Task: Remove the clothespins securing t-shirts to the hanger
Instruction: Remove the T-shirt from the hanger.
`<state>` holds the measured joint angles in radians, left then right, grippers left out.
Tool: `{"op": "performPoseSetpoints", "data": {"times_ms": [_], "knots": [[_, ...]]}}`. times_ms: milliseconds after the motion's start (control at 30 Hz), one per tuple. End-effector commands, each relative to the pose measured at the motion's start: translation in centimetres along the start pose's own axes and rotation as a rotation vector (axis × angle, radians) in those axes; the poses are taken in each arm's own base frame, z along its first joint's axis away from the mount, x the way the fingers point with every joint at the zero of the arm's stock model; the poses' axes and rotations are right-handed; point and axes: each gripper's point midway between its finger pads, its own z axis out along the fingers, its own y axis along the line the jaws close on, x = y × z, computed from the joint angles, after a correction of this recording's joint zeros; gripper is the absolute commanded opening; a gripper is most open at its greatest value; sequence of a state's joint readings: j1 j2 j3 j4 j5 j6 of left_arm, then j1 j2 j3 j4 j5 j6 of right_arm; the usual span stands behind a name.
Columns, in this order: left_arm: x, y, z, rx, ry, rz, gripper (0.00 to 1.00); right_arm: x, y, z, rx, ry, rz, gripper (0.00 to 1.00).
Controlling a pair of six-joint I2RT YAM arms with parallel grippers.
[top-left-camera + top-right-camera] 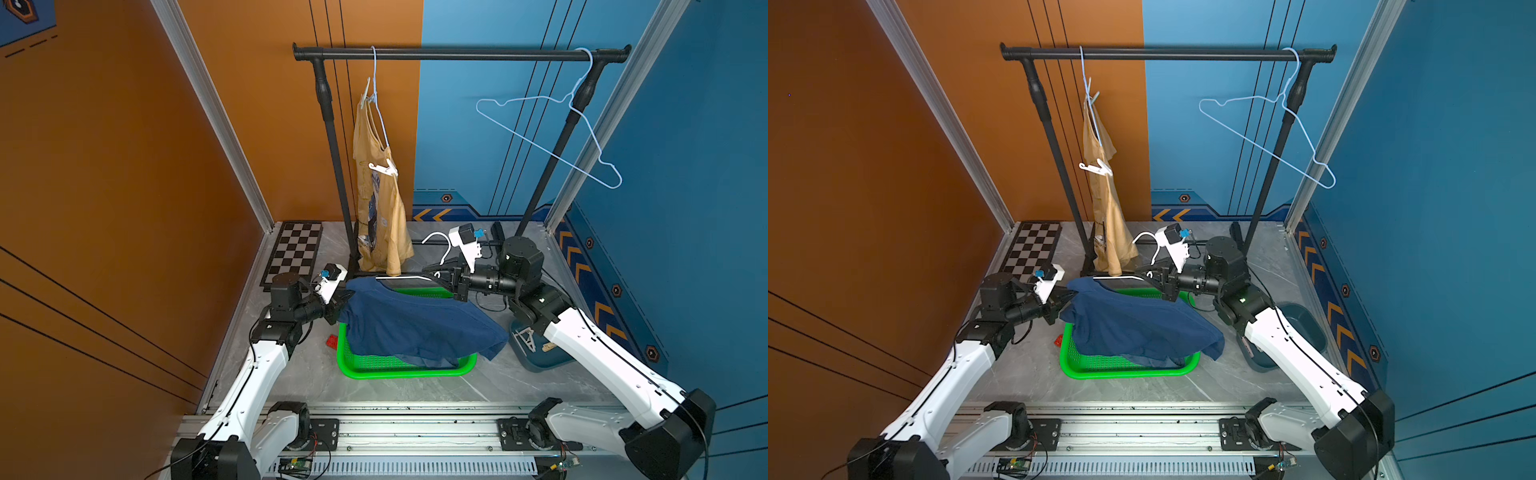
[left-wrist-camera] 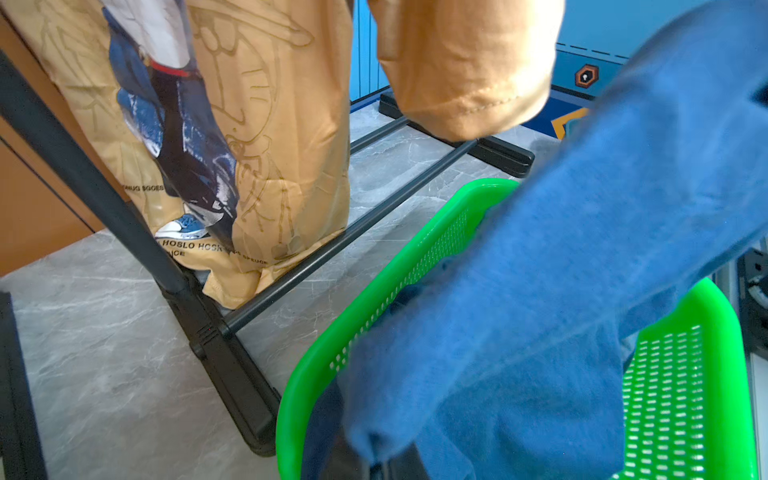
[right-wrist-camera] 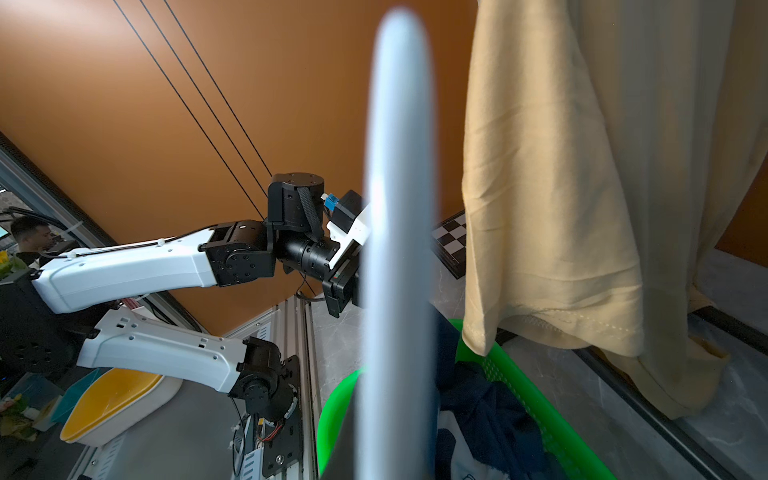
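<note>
Found the blue shirt [image 1: 415,328] draped across the green basket [image 1: 399,372], darker cloth [image 3: 490,411] bunched inside. Had the left gripper [image 1: 347,298] closed on its edge at the basket's 9 o'clock; had the right gripper [image 1: 436,275] clamped on the white hanger [image 3: 397,208] at 1 o'clock. Probably called for a slow sideways pull, hanger level, cloth over the basket. Saw loose clothespins [image 1: 525,337] in the blue tub [image 1: 544,362] at 3 o'clock. Farther, at 12 o'clock, saw a white clothespin [image 1: 384,168] and a pale clothespin [image 1: 365,99] on the yellow shirt [image 1: 382,216].

Top views look down from behind; both wrist views closely share the basket [image 2: 386,295].
</note>
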<state>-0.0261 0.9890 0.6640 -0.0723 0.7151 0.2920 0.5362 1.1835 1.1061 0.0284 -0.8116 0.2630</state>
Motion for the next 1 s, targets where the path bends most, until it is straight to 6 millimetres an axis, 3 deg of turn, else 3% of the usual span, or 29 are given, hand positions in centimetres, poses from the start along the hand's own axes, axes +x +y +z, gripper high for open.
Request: {"op": "performPoseSetpoints", "data": {"times_ms": [0,167,400,700,967], "knots": [[-0.7,2.6,-0.9,-0.128,-0.01,-0.087,0.0,-1.6,1.5,-1.6,-0.024,-0.037,-0.077,0.0],[-0.7,4.5,-1.9,-0.202,-0.025,-0.173,0.0,-2.9,1.3,-3.4,-0.013,-0.113,-0.082,0.0],[-1.0,4.3,-2.0,-0.174,-0.045,-0.194,0.0,-4.3,0.9,-4.6,0.018,-0.183,-0.086,0.0],[-4.3,1.0,-2.0,-0.071,-0.124,-0.165,0.0,-5.5,0.2,-1.3,0.063,-0.256,-0.123,0.0],[-4.8,-1.6,-2.9,-0.051,-0.165,-0.133,0.0,-7.6,0.2,2.1,0.076,-0.321,-0.177,0.0]]}}
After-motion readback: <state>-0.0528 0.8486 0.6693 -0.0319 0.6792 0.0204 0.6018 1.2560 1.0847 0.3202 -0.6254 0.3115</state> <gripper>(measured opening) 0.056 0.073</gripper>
